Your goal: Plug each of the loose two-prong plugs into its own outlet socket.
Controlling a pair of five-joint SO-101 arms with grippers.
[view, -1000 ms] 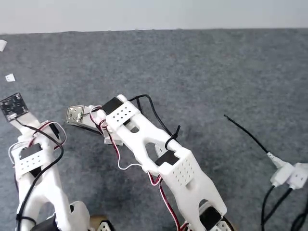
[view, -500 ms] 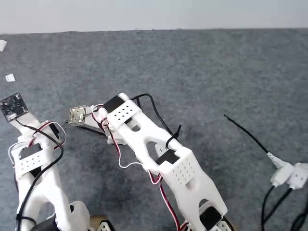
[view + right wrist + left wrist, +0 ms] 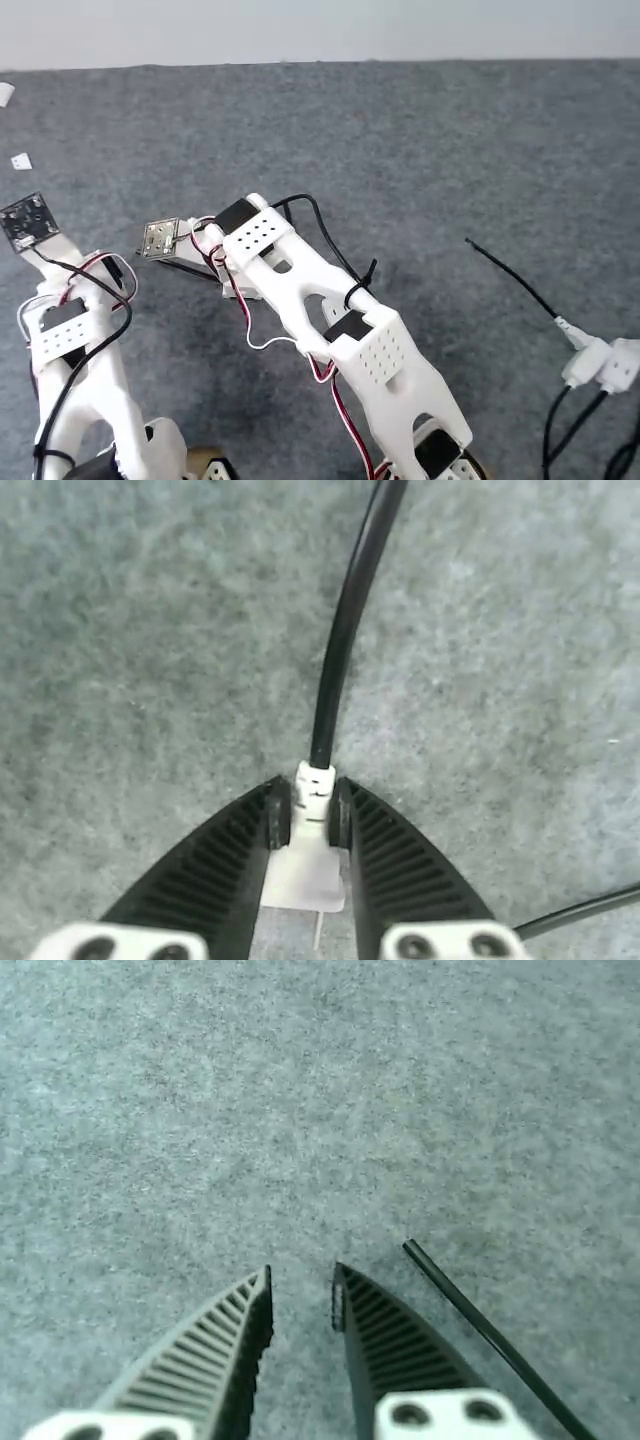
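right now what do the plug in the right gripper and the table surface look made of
Plug: white, smooth with crisp edges, likely moulded plastic. Table surface: grey, speckled and fuzzy, looks like felt or short carpet.

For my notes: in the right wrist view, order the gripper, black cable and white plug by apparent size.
1. right gripper, largest, but its jaws are nearest the camera
2. black cable
3. white plug, partly hidden
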